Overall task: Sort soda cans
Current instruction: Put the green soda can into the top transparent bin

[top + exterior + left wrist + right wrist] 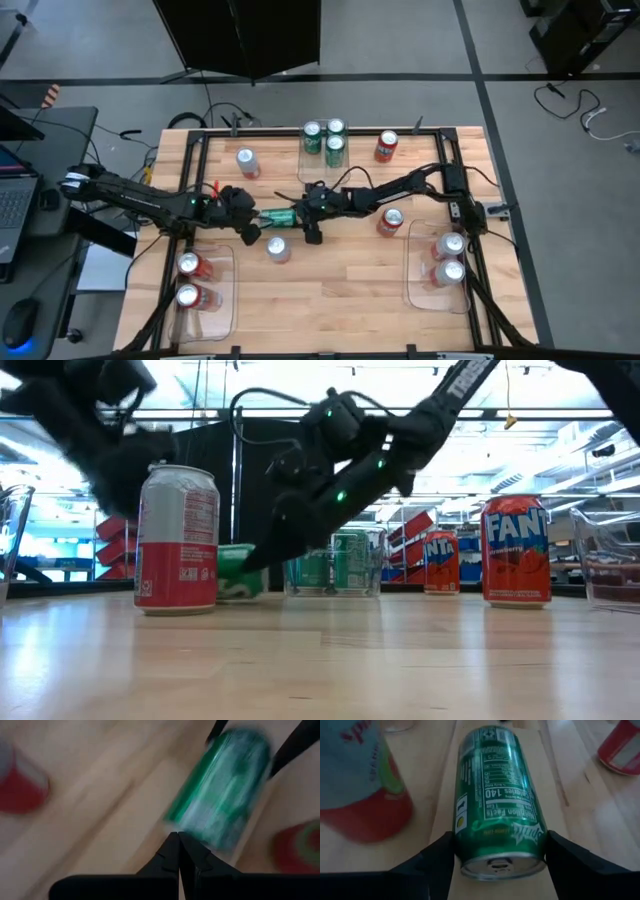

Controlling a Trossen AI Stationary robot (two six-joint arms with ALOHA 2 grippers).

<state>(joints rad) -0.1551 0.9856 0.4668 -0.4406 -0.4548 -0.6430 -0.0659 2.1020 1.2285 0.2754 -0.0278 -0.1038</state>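
Green and lying flat, the fallen can rests mid-table, its long axis running left-right between your two arms. Your right gripper sits at its right end: the right wrist view shows both fingers straddling the silver top, grasping the body just behind the rim. Your left gripper, fingertips pressed together on nothing, sits just off the can's opposite end. The low view partly hides this can behind a standing red-and-silver can; only overhead do you see the green tray farther back.
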